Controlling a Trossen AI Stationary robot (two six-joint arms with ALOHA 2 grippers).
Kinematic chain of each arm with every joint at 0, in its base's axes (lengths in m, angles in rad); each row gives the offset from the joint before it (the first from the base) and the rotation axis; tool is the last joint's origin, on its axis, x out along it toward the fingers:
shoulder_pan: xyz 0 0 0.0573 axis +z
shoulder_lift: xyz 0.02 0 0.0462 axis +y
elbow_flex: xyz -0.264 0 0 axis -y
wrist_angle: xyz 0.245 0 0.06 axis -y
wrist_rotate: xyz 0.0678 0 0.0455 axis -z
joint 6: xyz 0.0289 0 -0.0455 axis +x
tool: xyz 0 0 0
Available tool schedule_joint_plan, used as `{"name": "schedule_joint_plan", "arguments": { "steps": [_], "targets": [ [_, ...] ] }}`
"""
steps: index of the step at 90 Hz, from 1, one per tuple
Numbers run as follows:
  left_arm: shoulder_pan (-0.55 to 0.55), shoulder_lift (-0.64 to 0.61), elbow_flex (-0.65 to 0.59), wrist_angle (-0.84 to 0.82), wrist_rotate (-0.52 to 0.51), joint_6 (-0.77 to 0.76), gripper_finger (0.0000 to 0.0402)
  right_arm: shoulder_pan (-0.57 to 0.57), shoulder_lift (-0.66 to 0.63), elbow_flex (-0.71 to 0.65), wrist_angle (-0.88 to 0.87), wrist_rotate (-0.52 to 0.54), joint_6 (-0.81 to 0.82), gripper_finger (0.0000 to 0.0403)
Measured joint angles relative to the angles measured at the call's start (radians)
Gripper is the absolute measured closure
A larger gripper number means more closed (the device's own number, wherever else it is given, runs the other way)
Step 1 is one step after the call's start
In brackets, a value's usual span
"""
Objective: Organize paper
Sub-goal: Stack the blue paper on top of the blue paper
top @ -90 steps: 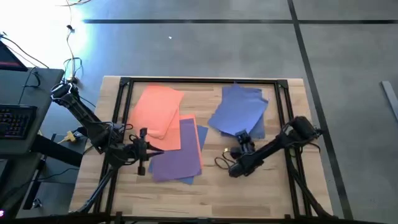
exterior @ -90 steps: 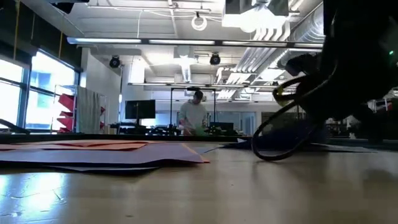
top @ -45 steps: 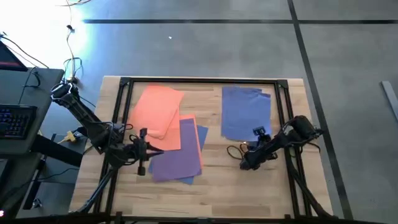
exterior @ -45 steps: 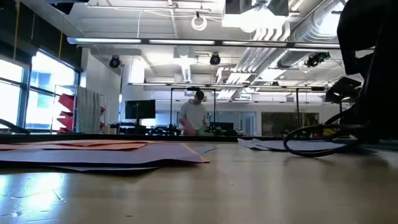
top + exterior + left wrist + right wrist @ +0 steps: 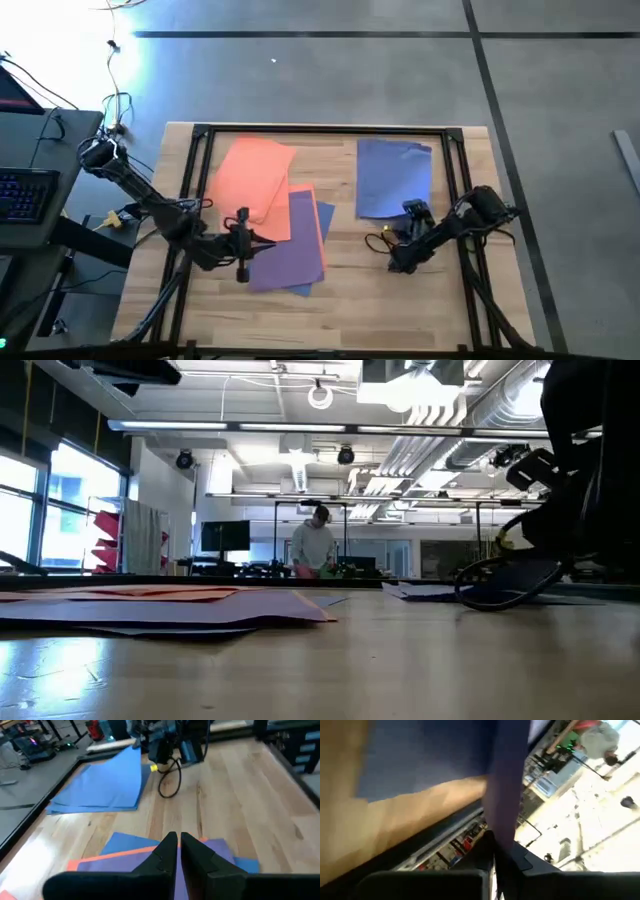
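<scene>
Blue stack (image 5: 392, 176) squared, mixed pile (image 5: 283, 235) waiting.
My right end effector (image 5: 412, 210) grips one blue sheet's edge for alignment; left end effector (image 5: 175, 851) hovers clenched, empty.

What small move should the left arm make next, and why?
Probably open the left gripper and lower it to the purple sheet. Its fingers look closed, and it hovers over that sheet, which lies mixed with orange sheets and a blue sheet. The right gripper pinches the blue stack at its near edge.
</scene>
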Motion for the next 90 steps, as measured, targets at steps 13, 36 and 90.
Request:
{"name": "schedule_joint_plan", "arguments": {
  "steps": [13, 36, 90],
  "targets": [
    [0.04, 0.041, 0.0, 0.059, 0.011, 0.001, 0.0402, -0.003, 0.0, 0.0, 0.02, -0.077, 0.027, 0.0403],
    [0.129, 0.121, 0.0, 0.201, 0.11, 0.058, 0.0402, -0.014, -0.002, 0.003, 0.077, -0.091, 0.038, 0.0334],
    [0.487, 0.366, 0.128, 0.228, 0.214, 0.193, 0.0402, -0.09, -0.364, 0.162, -0.009, -0.045, 0.614, 0.0178]
  ]
}}
